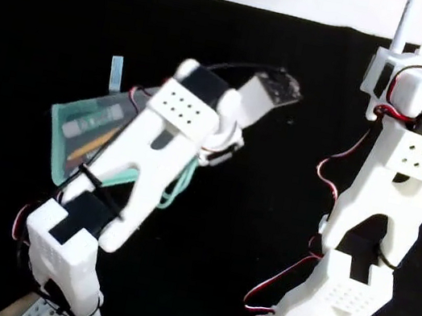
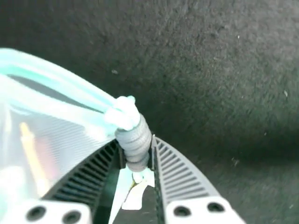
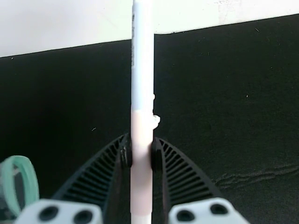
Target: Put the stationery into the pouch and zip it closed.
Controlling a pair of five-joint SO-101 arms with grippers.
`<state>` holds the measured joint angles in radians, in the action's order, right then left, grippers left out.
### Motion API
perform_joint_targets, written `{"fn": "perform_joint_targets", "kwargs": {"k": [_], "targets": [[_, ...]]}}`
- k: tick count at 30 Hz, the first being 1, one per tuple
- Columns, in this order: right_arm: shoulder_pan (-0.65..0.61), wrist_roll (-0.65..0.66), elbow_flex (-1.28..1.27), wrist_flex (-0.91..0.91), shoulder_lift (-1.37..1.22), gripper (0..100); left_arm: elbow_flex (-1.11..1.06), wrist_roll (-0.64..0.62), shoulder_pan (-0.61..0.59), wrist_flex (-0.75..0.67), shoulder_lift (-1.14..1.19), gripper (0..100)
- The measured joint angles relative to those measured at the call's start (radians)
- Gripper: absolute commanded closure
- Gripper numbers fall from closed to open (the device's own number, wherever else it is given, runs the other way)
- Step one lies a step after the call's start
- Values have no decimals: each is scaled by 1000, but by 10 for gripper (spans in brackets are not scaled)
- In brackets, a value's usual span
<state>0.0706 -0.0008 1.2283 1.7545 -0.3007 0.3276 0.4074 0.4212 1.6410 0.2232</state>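
**Pouch part-filled, pen not yet in**

The left gripper (image 2: 138, 161) is clamped on the grey ribbed pull (image 2: 133, 137) of the teal pouch (image 1: 75, 138), which holds some stationery. The right gripper (image 3: 141, 156) pinches a white pen (image 3: 142, 70) upright, well apart from the pouch. Loading the pen and zipping likely remain.

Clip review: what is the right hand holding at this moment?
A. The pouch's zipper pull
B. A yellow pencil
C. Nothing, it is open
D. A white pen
D: in the right wrist view the right hand is shut on a white pen that runs out between its fingers, while the zipper pull sits in the left hand.
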Motion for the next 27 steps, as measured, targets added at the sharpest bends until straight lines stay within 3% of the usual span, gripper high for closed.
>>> {"fn": "perform_joint_targets", "kwargs": {"k": [10, 27], "targets": [[77, 0, 0, 0, 0, 993, 130, 115, -2, 112, -146, 994], [75, -35, 0, 0, 0, 993, 130, 115, -2, 117, -373, 993]]}}
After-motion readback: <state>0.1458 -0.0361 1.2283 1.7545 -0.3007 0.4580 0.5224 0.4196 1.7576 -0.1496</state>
